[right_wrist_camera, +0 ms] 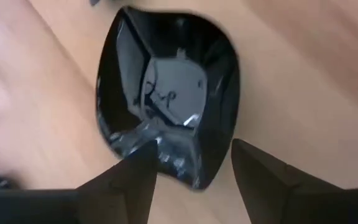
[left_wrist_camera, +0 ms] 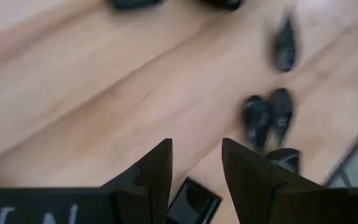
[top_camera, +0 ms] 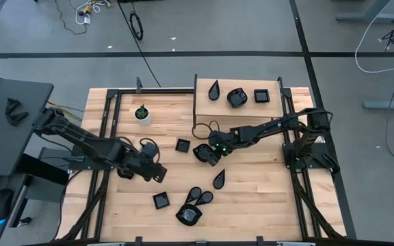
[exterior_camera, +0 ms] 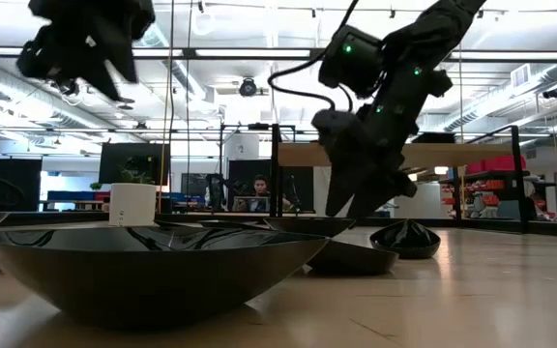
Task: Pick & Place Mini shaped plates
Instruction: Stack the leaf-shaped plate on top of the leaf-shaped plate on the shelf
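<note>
Several glossy black mini shaped plates lie on the wooden table (top_camera: 265, 198). My right gripper (top_camera: 209, 153) (right_wrist_camera: 192, 167) is open and tilted down over a rounded plate (top_camera: 202, 154) (right_wrist_camera: 169, 87). Its fingertips stand on either side of that plate's near end. My left gripper (top_camera: 153, 171) (left_wrist_camera: 196, 163) hangs open above bare wood, with a square plate (top_camera: 161, 200) (left_wrist_camera: 194, 202) just below it. A teardrop pair (top_camera: 200, 197) (left_wrist_camera: 267, 118) and a single teardrop (top_camera: 219, 180) rest flat nearby. The low view shows the right gripper (exterior_camera: 356, 198) low over the table. My right gripper is open around the near end of the rounded plate (right_wrist_camera: 166, 163), coming slanting down from the table's right. Whether a finger (right_wrist_camera: 135, 171) touches the rim, I cannot tell. The plate lies flat on the table.
A raised wooden shelf (top_camera: 245, 109) at the back holds three more plates (top_camera: 237, 97). A small white pot with a green plant (top_camera: 141, 113) stands at the far left. Another square plate (top_camera: 182, 145) and a rounded plate (top_camera: 189, 216) (exterior_camera: 153, 266) lie on the table.
</note>
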{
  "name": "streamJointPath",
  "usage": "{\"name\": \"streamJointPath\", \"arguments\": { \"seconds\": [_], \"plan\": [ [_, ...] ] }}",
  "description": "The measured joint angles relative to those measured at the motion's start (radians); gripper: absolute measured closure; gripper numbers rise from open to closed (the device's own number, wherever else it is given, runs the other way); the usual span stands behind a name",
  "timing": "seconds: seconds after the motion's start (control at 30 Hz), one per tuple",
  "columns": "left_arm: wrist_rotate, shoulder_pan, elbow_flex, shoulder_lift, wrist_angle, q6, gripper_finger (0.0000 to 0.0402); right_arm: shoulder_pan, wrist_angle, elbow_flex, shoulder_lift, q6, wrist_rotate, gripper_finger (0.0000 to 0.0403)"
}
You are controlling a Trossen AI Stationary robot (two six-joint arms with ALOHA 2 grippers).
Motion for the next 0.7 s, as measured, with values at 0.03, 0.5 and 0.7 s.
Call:
{"name": "streamJointPath", "arguments": {
  "seconds": [0.03, 0.5, 0.7],
  "plan": [
    [-0.011, 0.000, 0.001, -0.016, 0.009, 0.028, 0.0257, 0.000, 0.002, 0.000, -0.003, 0.011, -0.017, 0.0201],
    [0.019, 0.071, 0.001, -0.073, 0.018, 0.416, 0.0257, 0.093, 0.115, 0.002, -0.009, 0.275, -0.149, 0.0247],
    [0.088, 0.104, 0.001, -0.085, 0.016, 0.578, 0.0257, 0.080, 0.058, 0.001, -0.019, 0.411, -0.102, 0.0252]
  ]
}}
